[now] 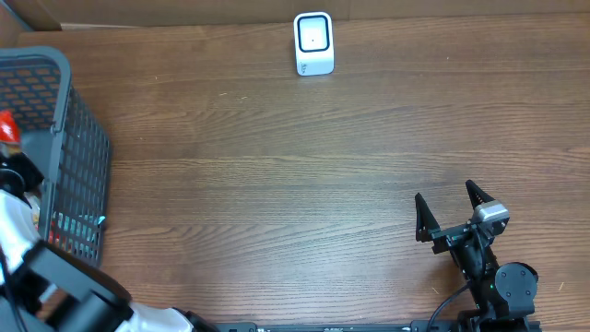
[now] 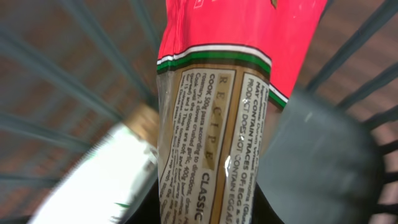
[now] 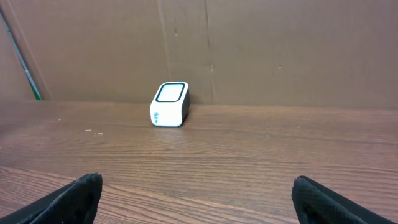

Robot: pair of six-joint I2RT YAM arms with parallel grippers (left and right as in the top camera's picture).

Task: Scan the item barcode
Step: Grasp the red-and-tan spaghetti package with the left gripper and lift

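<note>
Left hand [image 2: 214, 205] of the robot reaches into a grey wire basket [image 1: 66, 138] at the left edge of the desk [image 1: 277, 194], clenched on a packet [image 2: 211, 93] with a red top, a green-and-white stripe and a tan panel of recipe and allergen print. One dark finger [image 2: 323, 162] presses the packet's right side in the left wrist view; the other finger shows at the packet's left side. No barcode can be made out on the face turned to that camera. Just beside the packet, to the left in the same view, lies a white item with a tan end [image 2: 99, 180], too blurred to name. The basket's wires cross behind both.

Well apart, near the front right of the desk, the right hand [image 1: 445, 198] hovers with its jaws spread wide and nothing between them. Its wrist camera looks across bare wood grain to the white scanner [image 3: 169, 104], which stands upright at the far edge of the desk, against a brown cardboard wall [image 3: 280, 50], well away from basket and packet.
</note>
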